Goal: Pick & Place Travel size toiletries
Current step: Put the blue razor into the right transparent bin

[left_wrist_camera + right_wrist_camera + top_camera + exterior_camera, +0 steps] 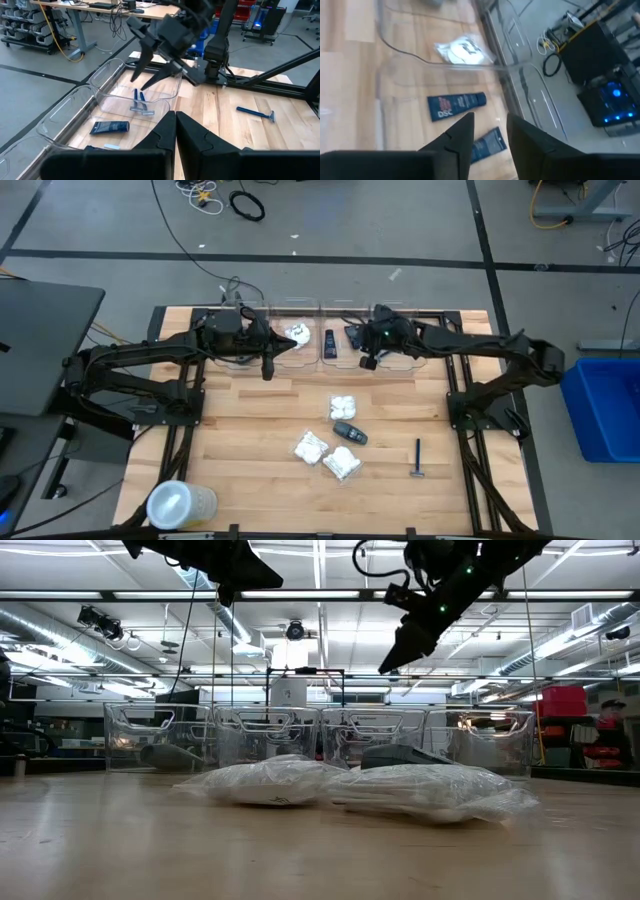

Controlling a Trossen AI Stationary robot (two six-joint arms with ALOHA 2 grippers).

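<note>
- In my overhead view the left gripper (267,368) sits upper left of centre, over the front edge of the row of clear bins (300,350); its fingers (162,135) are pressed together and carry nothing.
- The right gripper (368,362) is upper centre, above the bins; from the left wrist camera I see its fingers (141,62) spread apart, with nothing between them.
- Below it, in a bin, lie two blue razors (140,104).
- In the neighbouring bin lies a black tube (330,342), with a second dark tube (487,143) beside it in the right wrist camera.
- One bin further left holds a white packet (297,334).
- On the open table, centre of the overhead frame: a white packet (343,406), a dark grey oval case (350,434) just below it, and two more white packets (311,447) to the lower left, close together.
- A single blue razor (418,459) lies at lower right, well apart from those.
- A translucent round container (180,504) stands at lower left.
</note>
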